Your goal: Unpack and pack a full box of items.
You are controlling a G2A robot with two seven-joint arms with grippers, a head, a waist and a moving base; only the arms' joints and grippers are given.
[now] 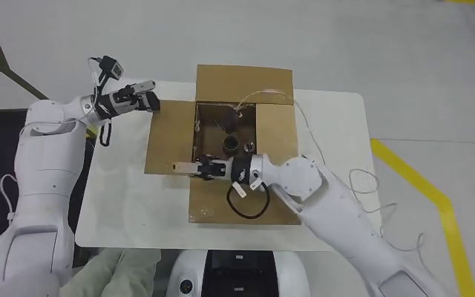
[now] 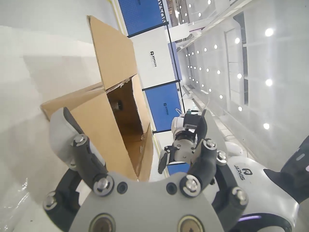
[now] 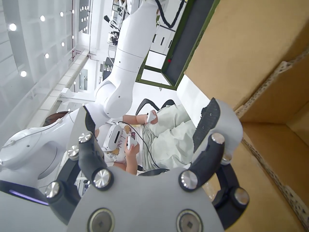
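Observation:
An open cardboard box point(image 1: 223, 160) stands mid-table with all its flaps but the right one folded out. Deep inside it are two dark cylinders point(image 1: 231, 141), and one cylinder point(image 2: 118, 105) can be seen through the box's opening in the left wrist view. My right gripper point(image 1: 194, 168) hovers open over the box's left wall, close to the near flap, with nothing between its fingers point(image 3: 207, 124). My left gripper point(image 1: 151, 101) is open and empty above the table, just beyond the left flap's far corner; the box point(image 2: 115, 121) lies ahead of its fingers point(image 2: 65, 126).
A thin clear wire point(image 1: 271, 93) arcs over the far flap. White table point(image 1: 119, 208) extends left of the box, and crinkled clear plastic point(image 2: 14, 189) lies on it near the left gripper. A green-framed cart point(image 3: 183, 49) stands off the table's left side.

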